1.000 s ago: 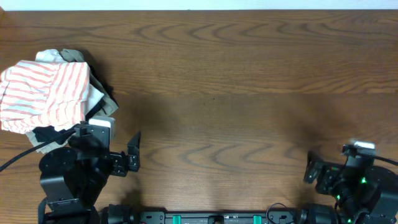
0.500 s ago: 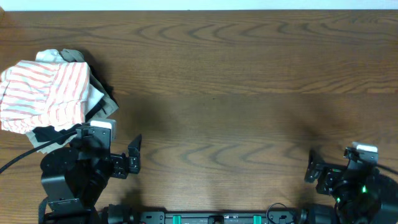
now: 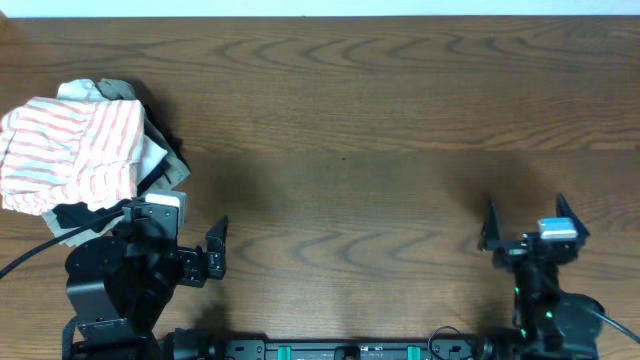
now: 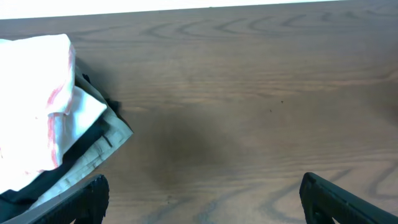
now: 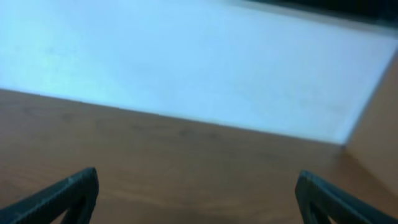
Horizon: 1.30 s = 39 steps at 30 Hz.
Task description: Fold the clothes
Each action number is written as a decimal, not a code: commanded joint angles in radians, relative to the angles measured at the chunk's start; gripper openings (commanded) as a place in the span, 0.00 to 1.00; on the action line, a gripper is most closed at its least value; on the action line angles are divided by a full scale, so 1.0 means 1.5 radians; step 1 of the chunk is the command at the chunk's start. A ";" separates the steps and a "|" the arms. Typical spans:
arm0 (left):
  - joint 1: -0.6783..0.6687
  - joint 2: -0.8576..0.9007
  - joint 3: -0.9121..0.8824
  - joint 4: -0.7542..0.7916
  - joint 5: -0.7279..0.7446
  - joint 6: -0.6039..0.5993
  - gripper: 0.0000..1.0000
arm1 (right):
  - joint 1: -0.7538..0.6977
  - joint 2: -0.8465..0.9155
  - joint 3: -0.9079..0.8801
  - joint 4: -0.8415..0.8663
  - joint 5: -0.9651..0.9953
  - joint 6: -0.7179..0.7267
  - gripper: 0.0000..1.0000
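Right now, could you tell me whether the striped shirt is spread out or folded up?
Folded up: striped shirt sits compact atop the pile.

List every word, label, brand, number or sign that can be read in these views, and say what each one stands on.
No readable text in any view.
On the striped shirt: only stripes, no tag or print showing.
On the folded garments under it: no label visible.
On the rail between the arm bases: green marks, too small to read.
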 commanded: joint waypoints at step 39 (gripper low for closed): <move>-0.003 -0.043 -0.014 -0.036 -0.003 -0.012 0.98 | 0.008 -0.002 -0.108 0.030 0.002 -0.048 0.99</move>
